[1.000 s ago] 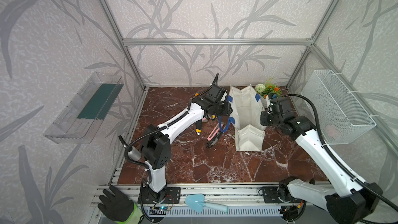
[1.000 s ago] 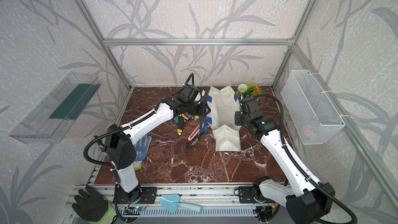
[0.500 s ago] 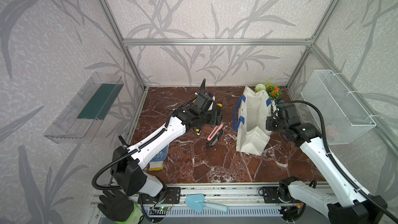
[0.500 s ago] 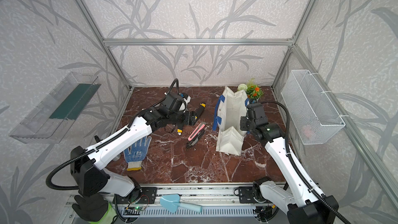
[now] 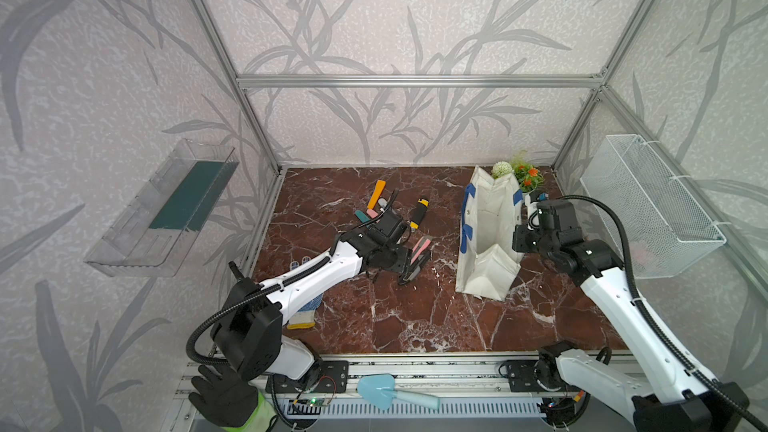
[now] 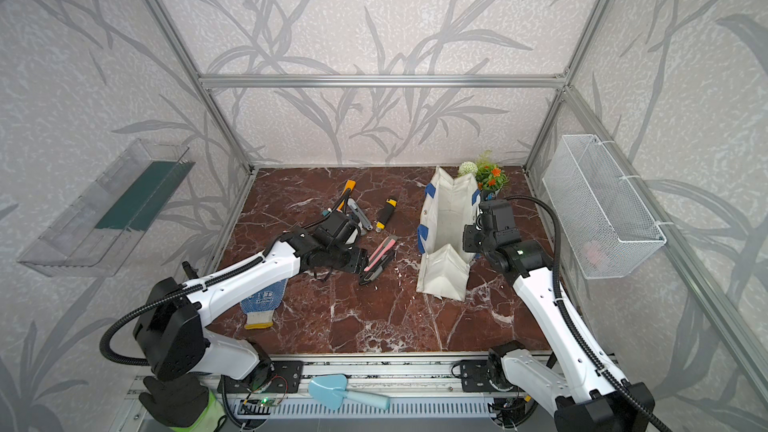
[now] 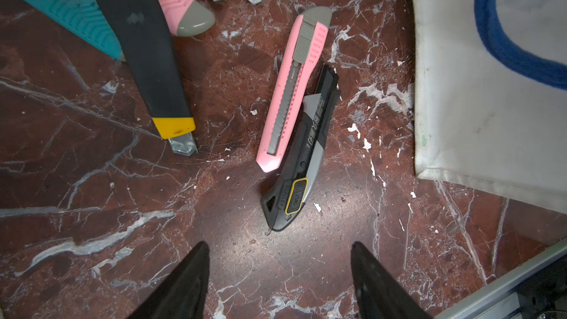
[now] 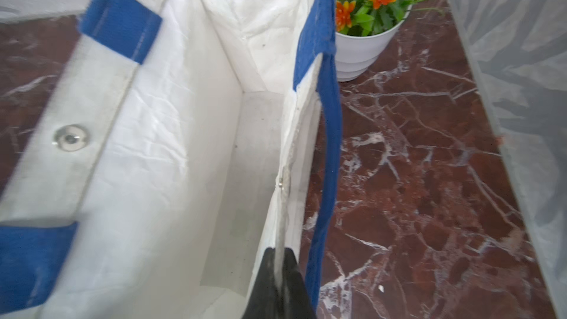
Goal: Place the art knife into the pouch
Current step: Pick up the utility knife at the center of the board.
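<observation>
On marble tabletop [image 7: 92, 210], right gripper [image 8: 277, 283] clamps the pouch [image 8: 153, 148] rim; left gripper [image 7: 280, 274] gapes beside the pouch, near black art knife [image 7: 302, 161].

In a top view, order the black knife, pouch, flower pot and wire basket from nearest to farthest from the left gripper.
1. black knife, on the table just ahead of the open left gripper.
2. pouch, standing toward the right arm.
3. flower pot, back corner behind the pouch.
4. wire basket, hung on the right wall.
</observation>
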### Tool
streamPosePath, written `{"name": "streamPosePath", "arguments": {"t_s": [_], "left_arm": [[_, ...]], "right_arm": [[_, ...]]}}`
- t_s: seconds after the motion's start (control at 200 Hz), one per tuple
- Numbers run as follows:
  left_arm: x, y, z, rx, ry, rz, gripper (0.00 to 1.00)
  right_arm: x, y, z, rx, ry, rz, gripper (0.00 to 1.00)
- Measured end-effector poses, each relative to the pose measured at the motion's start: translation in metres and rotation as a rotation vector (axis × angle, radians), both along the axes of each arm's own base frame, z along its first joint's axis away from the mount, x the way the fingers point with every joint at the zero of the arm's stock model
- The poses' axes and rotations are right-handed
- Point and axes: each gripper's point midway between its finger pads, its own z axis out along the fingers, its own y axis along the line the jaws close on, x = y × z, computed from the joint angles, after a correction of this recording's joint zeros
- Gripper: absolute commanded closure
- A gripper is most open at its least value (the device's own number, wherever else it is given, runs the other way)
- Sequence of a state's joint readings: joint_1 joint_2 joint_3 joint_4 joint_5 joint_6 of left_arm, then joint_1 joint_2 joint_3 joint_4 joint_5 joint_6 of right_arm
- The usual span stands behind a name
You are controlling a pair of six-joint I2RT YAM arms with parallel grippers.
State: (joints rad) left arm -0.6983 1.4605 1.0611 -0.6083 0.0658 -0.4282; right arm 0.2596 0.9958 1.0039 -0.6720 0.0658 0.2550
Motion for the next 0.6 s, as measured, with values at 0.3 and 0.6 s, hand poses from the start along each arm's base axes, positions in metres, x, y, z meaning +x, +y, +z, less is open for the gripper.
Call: {"name": "streamPosePath", "arguments": {"t_s": [0.3, 0.6], "left_arm": [[-0.011, -0.009, -0.029, 0.059, 0.029, -0.057, 0.33], [-0.019, -0.016, -0.063, 0.15, 0.072, -0.099, 0.34]], "right_arm": [[-0.013, 0.016, 0.01, 0.086, -0.036, 0.082, 1.0], [-0.017, 0.018, 0.012, 0.1, -0.046, 0.095, 1.0]]}}
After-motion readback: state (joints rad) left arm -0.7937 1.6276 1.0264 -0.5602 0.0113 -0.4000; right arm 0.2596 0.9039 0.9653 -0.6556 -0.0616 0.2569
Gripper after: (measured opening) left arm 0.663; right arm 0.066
